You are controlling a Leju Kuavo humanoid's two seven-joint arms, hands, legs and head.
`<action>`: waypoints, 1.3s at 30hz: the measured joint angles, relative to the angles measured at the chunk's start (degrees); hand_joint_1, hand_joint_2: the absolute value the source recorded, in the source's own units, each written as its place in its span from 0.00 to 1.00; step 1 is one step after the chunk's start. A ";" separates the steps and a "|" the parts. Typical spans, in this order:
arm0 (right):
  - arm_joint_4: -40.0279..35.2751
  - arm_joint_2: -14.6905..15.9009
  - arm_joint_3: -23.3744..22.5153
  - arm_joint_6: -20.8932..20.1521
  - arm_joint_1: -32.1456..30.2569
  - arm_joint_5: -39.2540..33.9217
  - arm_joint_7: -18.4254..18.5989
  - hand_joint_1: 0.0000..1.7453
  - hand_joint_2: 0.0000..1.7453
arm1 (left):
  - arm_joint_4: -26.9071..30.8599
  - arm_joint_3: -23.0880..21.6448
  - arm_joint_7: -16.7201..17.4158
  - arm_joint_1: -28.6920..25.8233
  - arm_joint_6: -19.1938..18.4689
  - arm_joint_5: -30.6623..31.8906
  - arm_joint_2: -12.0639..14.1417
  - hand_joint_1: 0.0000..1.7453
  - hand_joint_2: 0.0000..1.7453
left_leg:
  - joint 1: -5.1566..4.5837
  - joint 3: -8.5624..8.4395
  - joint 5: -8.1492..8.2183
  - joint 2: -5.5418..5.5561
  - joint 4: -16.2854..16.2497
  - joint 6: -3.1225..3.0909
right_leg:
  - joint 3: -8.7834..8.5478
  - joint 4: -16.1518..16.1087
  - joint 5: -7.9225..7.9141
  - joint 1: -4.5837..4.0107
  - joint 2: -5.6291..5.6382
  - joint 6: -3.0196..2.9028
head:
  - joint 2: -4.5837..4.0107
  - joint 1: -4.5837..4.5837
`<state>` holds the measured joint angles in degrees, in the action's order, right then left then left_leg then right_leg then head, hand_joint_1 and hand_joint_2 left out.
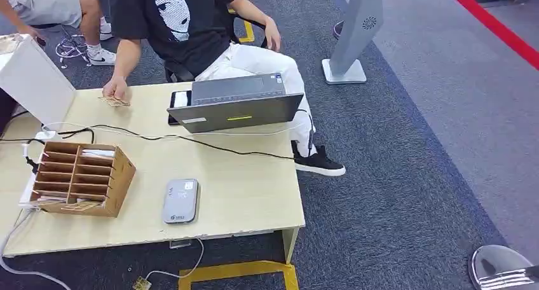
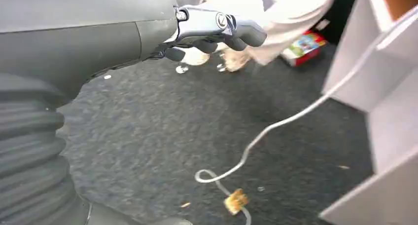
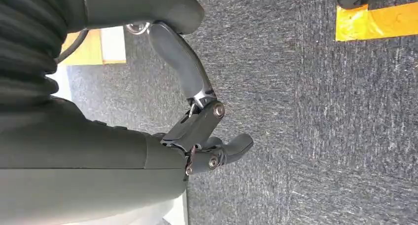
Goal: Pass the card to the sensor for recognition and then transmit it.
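A dark grey carpet covers the room, with a yellow strip (image 1: 235, 272) on the floor just under the near edge of a pale wooden table (image 1: 241, 194). A white cable (image 1: 184, 269) hangs from that edge to a small plug on the carpet.

Nearest on the table lies a grey sensor (image 1: 180, 201), flat, close to the front edge. To its left stands a brown wooden rack (image 1: 82, 179) with many slots; a white card-like piece (image 1: 98, 153) shows in one upper slot, though whether it is the card I cannot tell. A black cord (image 1: 191, 140) and a white one run across the table behind them.

Farther back sits an open grey laptop (image 1: 235, 105), its lid turned toward the robot. At the far left edge a person's hand (image 1: 115, 88) rests on some small tan cards (image 1: 114, 102). The person sits behind the table in a black shirt and white trousers. A white box (image 1: 35, 80) stands at the far left corner, and a grey stand (image 1: 349, 32) rises on the carpet beyond.

The left hand (image 2: 217, 32) hangs over carpet, fingers open, holding nothing. The right hand (image 3: 202, 131) also hangs over carpet, thumb out, fingers partly bent, holding nothing.
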<state>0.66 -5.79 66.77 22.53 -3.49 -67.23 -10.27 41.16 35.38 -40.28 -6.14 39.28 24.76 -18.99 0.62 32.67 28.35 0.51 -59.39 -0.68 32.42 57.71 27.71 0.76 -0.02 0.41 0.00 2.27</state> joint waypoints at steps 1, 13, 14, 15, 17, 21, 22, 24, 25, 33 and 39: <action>0.00 0.00 0.00 0.00 -0.03 0.07 0.00 0.00 1.00 | 0.94 -1.55 0.00 -0.58 0.28 -0.41 0.07 0.00 1.00 | 0.00 0.00 0.00 0.00 0.00 0.00 | 0.00 0.00 0.00 0.00 0.00 0.00 | 0.00 0.00; 0.00 0.42 0.00 -0.72 0.08 1.90 0.09 0.00 1.00 | 23.59 -13.65 0.00 -7.35 0.59 2.89 -1.03 0.00 1.00 | 0.00 0.01 0.00 0.00 0.00 0.00 | -0.01 0.00 0.00 0.00 0.00 0.00 | 0.00 0.02; 0.00 0.42 0.00 -0.72 0.11 2.01 0.11 0.00 1.00 | 25.27 -14.00 0.00 -7.62 0.59 2.78 -1.16 0.00 1.00 | 0.00 0.01 0.00 0.00 0.00 0.00 | -0.01 0.00 0.00 0.00 0.00 0.00 | 0.00 0.02; 0.00 0.42 0.00 -0.68 0.17 2.03 0.37 0.00 1.00 | 27.09 -14.42 0.00 -7.89 0.59 2.61 -1.25 0.00 1.00 | 0.00 0.01 0.00 0.00 0.00 0.00 | -0.01 0.00 0.00 0.00 0.00 0.00 | 0.00 0.02; 0.00 0.44 0.00 -0.66 0.23 2.38 0.48 0.00 1.00 | 29.80 -15.07 0.00 -8.49 0.59 2.58 -1.31 0.00 1.00 | 0.01 0.00 0.00 0.00 0.00 0.00 | -0.01 0.00 0.00 -0.01 0.00 0.00 | 0.00 0.02; 0.00 0.48 0.00 -0.57 0.46 2.64 1.07 0.00 1.00 | 36.11 -16.65 0.00 -9.85 0.61 2.63 -1.55 0.00 1.00 | 0.00 0.01 0.00 0.00 0.00 0.00 | 0.00 0.00 0.00 0.00 0.00 0.00 | 0.00 0.00; 0.00 0.48 0.00 -0.57 0.50 2.64 1.07 0.00 1.00 | 37.14 -16.91 0.00 -9.95 0.63 2.63 -1.57 0.00 1.00 | 0.00 0.01 0.00 0.00 0.00 0.00 | -0.01 0.00 0.00 0.00 0.00 0.00 | 0.00 0.02; 0.00 0.48 0.00 -0.57 0.54 2.71 1.07 0.00 1.00 | 38.62 -17.24 0.00 -10.29 0.63 2.56 -1.73 0.00 1.00 | 0.01 0.01 0.00 0.00 0.00 0.00 | -0.01 0.00 0.00 0.00 0.00 0.00 | 0.00 0.00; 0.00 0.48 0.00 -0.57 0.55 2.75 1.18 0.00 1.00 | 39.59 -17.56 0.00 -10.59 0.63 2.36 -1.73 0.00 1.00 | 0.01 0.01 0.00 0.00 0.00 0.00 | -0.01 0.00 0.00 -0.01 0.00 0.00 | 0.00 0.02; 0.00 0.48 0.00 0.20 1.13 3.89 3.13 0.00 1.00 | 54.10 -22.72 5.17 -14.92 -1.02 1.05 -1.84 0.00 1.00 | 0.01 0.02 0.00 0.01 0.00 0.00 | 0.01 0.00 0.00 0.00 -0.01 0.01 | 0.00 0.04; 0.00 0.94 0.65 -1.11 2.06 5.47 4.39 0.00 1.00 | 62.67 -22.10 8.67 -13.55 -4.21 6.23 -0.01 0.00 1.00 | 0.01 0.00 -0.01 0.00 0.00 0.01 | 0.00 0.00 0.00 -0.01 -0.01 0.01 | 0.00 0.02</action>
<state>0.66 -4.85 67.42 21.42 -1.42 -61.77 -5.89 103.83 13.28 -31.61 -19.69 35.06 30.99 -19.00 0.62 32.68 28.34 0.51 -59.38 -0.67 32.42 57.72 27.71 0.75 -0.03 0.42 0.00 2.30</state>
